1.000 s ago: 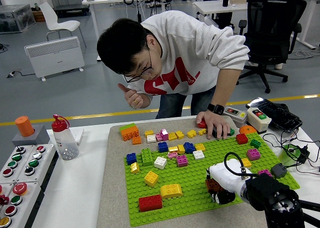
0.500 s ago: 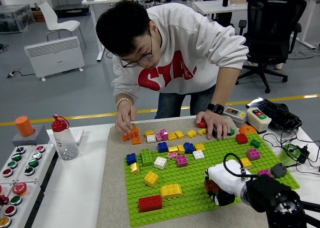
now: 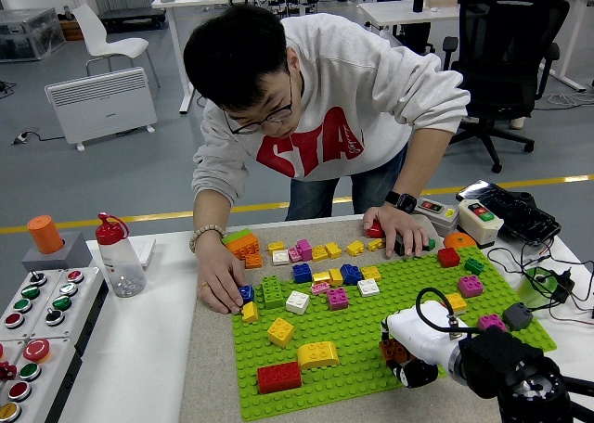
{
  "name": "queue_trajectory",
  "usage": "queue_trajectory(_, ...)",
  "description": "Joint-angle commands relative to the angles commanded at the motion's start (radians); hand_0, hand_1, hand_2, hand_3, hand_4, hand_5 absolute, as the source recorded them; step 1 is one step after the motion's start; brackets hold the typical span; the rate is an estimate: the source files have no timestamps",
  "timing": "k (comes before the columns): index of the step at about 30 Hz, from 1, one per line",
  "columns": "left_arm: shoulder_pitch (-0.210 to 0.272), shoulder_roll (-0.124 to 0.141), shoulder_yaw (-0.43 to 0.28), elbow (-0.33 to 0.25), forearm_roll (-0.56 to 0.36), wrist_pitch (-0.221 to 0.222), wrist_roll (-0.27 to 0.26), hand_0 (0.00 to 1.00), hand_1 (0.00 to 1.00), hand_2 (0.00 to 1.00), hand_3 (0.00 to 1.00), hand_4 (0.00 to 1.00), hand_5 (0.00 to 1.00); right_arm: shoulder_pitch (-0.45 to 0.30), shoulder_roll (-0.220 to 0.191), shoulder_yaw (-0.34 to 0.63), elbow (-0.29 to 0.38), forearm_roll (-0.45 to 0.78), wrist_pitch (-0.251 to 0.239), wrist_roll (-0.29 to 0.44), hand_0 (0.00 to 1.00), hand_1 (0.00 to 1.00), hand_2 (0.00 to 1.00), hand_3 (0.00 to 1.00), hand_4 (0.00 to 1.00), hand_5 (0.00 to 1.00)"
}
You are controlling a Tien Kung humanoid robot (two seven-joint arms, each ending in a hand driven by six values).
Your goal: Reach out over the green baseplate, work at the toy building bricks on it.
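Observation:
The green baseplate (image 3: 371,335) lies on a grey mat, studded with bricks: a red one (image 3: 279,376), yellow ones (image 3: 317,353) (image 3: 281,331), a white one (image 3: 297,301), a purple one (image 3: 338,298). My right hand (image 3: 401,356) comes in from the lower right, its fingers curled on a small red-brown brick (image 3: 393,350) at the plate's front right. A person leans over the far side. One of the person's hands (image 3: 221,284) grips the blue brick (image 3: 246,293) at the plate's left edge, the other (image 3: 397,230) rests on bricks at the back.
A clear bottle with a red cap (image 3: 118,256) and a button panel (image 3: 32,330) stand at the left. Control boxes (image 3: 479,222) and cables (image 3: 548,284) lie at the right. An orange-green brick stack (image 3: 242,243) sits on the mat's back left.
The person's hand moved from the orange stack at the back left down to the blue brick at the plate's left edge. My right hand stayed put with its brick.

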State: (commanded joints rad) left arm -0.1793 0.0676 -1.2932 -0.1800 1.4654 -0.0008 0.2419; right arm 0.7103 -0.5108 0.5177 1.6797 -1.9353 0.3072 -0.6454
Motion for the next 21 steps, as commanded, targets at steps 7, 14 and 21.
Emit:
queue_trajectory(7, 0.001, -0.001, -0.001, 0.000, 0.003, 0.000, 0.000, 0.652, 0.691, 0.669, 0.561, 0.281, 0.998, -0.002, -0.002, -0.001, -0.001, 0.003, 0.000, 0.000, 0.624, 0.709, 0.762, 0.522, 0.497, 0.240)
queue_trajectory(14, 0.003, -0.002, 0.001, 0.000, 0.003, -0.001, 0.000, 0.652, 0.690, 0.670, 0.562, 0.282, 0.998, -0.006, -0.003, 0.000, -0.008, 0.006, -0.001, 0.000, 0.623, 0.708, 0.762, 0.520, 0.500, 0.241)
queue_trajectory(21, 0.006, -0.003, 0.001, 0.000, 0.004, -0.001, 0.000, 0.651, 0.690, 0.670, 0.562, 0.282, 0.998, -0.007, -0.002, 0.000, -0.014, 0.003, -0.007, 0.000, 0.621, 0.707, 0.760, 0.519, 0.502, 0.241)
